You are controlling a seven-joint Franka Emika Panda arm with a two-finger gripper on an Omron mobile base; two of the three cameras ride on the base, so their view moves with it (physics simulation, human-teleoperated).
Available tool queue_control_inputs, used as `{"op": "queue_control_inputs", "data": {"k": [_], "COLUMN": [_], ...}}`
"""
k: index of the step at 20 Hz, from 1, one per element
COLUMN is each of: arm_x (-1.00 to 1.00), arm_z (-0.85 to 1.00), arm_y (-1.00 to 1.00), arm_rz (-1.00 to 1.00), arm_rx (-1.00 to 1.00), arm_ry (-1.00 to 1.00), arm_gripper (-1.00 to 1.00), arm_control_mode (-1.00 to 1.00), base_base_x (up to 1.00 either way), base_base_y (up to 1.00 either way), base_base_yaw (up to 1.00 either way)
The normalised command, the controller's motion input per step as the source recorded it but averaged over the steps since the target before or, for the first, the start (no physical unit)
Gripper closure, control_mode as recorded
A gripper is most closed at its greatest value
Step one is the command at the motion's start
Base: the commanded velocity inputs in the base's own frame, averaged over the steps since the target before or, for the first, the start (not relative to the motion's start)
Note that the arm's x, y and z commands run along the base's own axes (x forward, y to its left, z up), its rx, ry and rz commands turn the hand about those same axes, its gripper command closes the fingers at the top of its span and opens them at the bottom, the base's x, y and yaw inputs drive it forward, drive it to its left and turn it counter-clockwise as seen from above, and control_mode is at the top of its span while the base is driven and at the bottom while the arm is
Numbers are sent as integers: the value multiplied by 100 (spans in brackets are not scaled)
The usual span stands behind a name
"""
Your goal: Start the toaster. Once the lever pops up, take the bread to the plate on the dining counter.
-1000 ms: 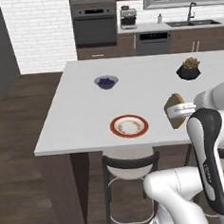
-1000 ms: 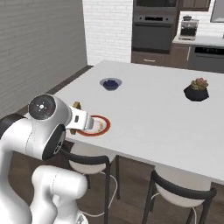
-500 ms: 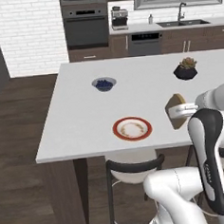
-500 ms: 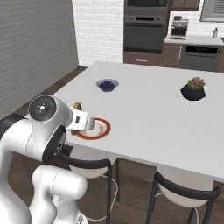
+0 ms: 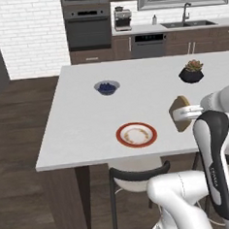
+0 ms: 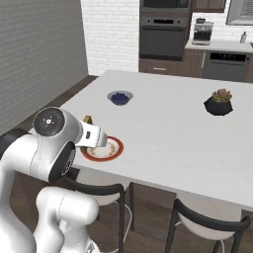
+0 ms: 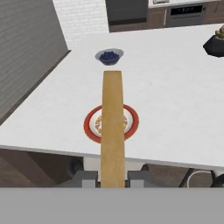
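My gripper (image 7: 112,177) is shut on the bread (image 7: 112,127), a tan-brown slice that I see edge-on in the hand view. It hangs upright above the near edge of the white dining counter (image 7: 175,100). The red-rimmed plate (image 7: 92,124) lies on the counter just beyond and under the slice. In the left base view the bread (image 5: 179,122) sits in the gripper (image 5: 185,113), to the right of the plate (image 5: 136,134). In the right base view the gripper (image 6: 94,137) is at the plate's (image 6: 106,150) near left rim. The toaster is out of view.
A grey bowl of blueberries (image 5: 107,87) stands further back on the counter, and a potted plant in a black pot (image 5: 191,72) at the right. Dark-framed stools (image 6: 96,187) stand under the near edge. Ovens and a sink counter line the back wall.
The whole picture has shifted, so the base has driven a little along and toward the counter. The bread stays held in the gripper, close by the plate.
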Motion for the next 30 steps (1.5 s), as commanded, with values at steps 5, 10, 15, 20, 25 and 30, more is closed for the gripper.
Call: {"op": "queue_control_inputs", "data": {"k": [5, 10, 15, 20, 25, 30], "arm_x": [25, 99, 100, 98, 52, 18], "arm_z": [-7, -41, -38, -9, 0, 3], "arm_y": [0, 2, 14, 2, 1, 9], "arm_rz": [0, 4, 3, 1, 0, 0], "arm_rx": [0, 4, 1, 9, 3, 0], "arm_ry": [0, 0, 0, 6, 33, 24], "arm_gripper": [100, 100, 100, 100, 100, 100], "arm_control_mode": [-100, -100, -100, -100, -100, -100], "base_base_x": [6, 0, 0, 0, 0, 0], "base_base_y": [0, 0, 0, 0, 0, 0], "base_base_yaw": [0, 0, 0, 0, 0, 0]}}
